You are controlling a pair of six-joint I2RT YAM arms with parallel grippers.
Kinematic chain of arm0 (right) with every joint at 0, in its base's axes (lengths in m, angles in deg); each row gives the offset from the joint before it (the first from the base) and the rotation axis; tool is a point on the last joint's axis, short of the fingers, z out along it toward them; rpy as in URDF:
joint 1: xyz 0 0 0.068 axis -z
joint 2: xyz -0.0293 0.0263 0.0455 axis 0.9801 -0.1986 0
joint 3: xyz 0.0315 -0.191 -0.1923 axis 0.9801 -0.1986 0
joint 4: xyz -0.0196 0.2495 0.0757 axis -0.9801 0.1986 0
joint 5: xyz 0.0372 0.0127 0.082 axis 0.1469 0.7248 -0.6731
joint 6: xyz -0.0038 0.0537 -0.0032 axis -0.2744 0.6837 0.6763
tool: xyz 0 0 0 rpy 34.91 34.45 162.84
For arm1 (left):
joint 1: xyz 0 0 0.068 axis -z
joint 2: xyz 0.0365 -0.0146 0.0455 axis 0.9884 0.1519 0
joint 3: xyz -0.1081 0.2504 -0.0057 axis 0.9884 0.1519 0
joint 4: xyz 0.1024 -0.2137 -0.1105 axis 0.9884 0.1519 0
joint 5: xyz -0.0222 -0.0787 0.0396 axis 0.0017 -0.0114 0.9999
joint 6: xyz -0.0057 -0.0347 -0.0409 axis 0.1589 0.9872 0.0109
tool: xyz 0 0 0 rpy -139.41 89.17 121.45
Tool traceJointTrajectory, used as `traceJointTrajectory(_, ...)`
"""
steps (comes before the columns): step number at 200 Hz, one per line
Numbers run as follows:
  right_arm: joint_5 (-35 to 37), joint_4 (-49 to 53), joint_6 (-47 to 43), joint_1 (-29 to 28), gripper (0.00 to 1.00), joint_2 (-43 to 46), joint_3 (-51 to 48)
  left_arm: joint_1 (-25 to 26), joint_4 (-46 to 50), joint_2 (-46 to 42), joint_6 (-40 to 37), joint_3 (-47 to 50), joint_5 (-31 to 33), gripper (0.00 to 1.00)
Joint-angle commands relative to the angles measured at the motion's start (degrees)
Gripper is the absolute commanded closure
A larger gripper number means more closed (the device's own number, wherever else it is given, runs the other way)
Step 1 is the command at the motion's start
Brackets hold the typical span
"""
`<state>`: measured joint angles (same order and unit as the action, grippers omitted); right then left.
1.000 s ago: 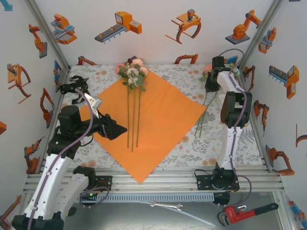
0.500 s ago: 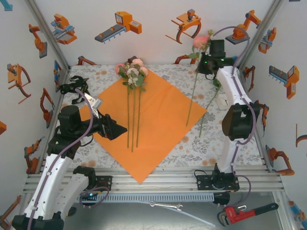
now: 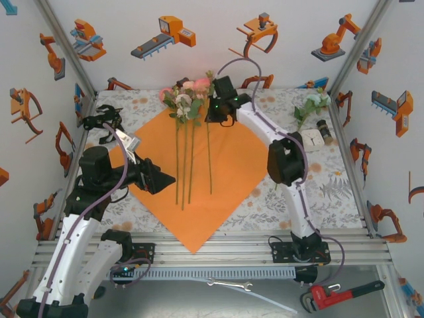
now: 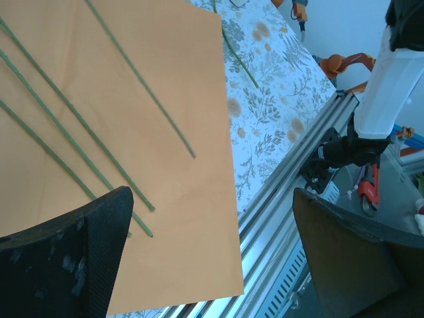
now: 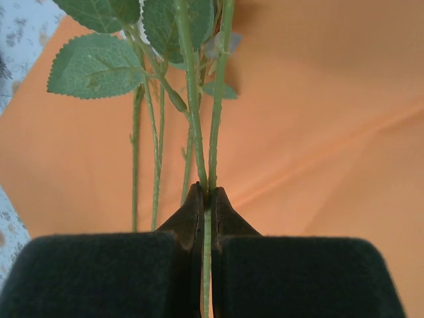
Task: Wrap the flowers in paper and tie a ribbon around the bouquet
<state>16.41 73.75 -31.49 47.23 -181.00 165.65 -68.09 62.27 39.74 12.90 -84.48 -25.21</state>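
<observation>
Right wrist — flower stem (image 5: 207, 245) clamped between the jaws.

Table (image 3: 344, 228): covered by a floral cloth (image 3: 324, 192).
Middle: orange paper (image 3: 232, 165), lying flat.
Far left: black ribbon (image 3: 101, 120), bunched.
Far right: loose flowers (image 3: 310, 105), white card (image 3: 310, 137), small dark cylinder (image 3: 324, 130).

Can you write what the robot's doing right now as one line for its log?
right gripper: shut on flower stem, over paper | left gripper: open, empty | other flowers: lying on paper | wrapping: not started
</observation>
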Motion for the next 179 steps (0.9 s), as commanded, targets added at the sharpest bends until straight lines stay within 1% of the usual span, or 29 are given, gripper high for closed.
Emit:
traceJointTrajectory(1,1.4,-5.4,6.9,-0.5,1.00,-1.6,2.1,0.3,-0.2,-0.2,-0.8,-0.1,-0.9,0.03)
traceJointTrajectory(29,1.6,-8.1,8.5,-1.9,1.00,-4.0,0.4,0.3,-0.2,0.0,-0.8,-0.1,-0.9,0.03)
traceJointTrajectory(53,1.7,-8.4,8.7,-2.2,1.00,-5.3,-1.2,0.3,-0.2,-0.2,-0.8,-0.1,-0.9,0.03)
traceJointTrajectory(77,1.5,-9.1,8.8,-2.3,0.95,-5.2,-3.4,0.3,-0.2,-0.2,-0.8,-0.1,-0.9,0.03)
traceJointTrajectory(113,0.4,-9.3,8.8,-2.4,0.84,-5.1,-5.4,0.3,-0.2,-0.1,-0.8,-0.1,-0.9,0.03)
traceJointTrajectory(140,-0.4,-9.6,8.5,-2.4,0.73,-4.7,-6.9,0.3,-0.2,-0.2,-0.8,-0.1,-0.8,0.03)
traceJointTrajectory(169,1.4,-8.9,6.9,-2.3,0.64,-2.2,-7.8,0.3,-0.1,0.0,-0.8,-0.1,-0.8,0.03)
traceJointTrajectory(179,1.9,-8.4,6.1,-2.0,0.63,-1.2,-7.8,0.3,-0.2,0.1,-0.7,-0.1,-0.9,0.03)
